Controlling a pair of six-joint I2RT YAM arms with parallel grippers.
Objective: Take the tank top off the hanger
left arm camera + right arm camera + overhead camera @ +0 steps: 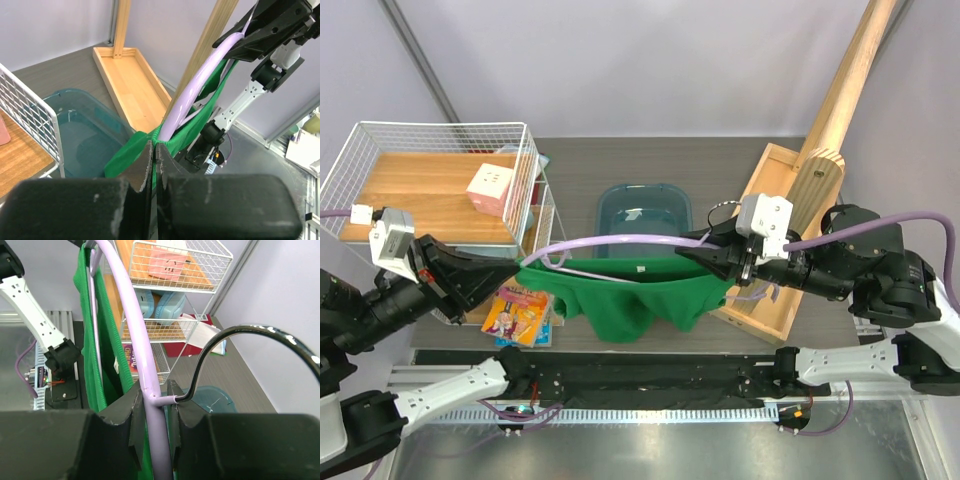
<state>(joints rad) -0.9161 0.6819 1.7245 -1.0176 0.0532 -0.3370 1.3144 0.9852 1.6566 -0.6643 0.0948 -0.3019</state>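
The small bright green sleeveless fabric tank top is dangling off the thin lilac hanger with the black hook, which is lying left-right between the arms. The right gripper is clamping the hanger's neck by the hook; the left gripper is pinching the top's strap at the hanger's left tip. I'm guessing that strap's needing a pull leftward, off the end.

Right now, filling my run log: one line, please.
left gripper: shut on tank top | right gripper: shut on hanger | tank top: on hanger
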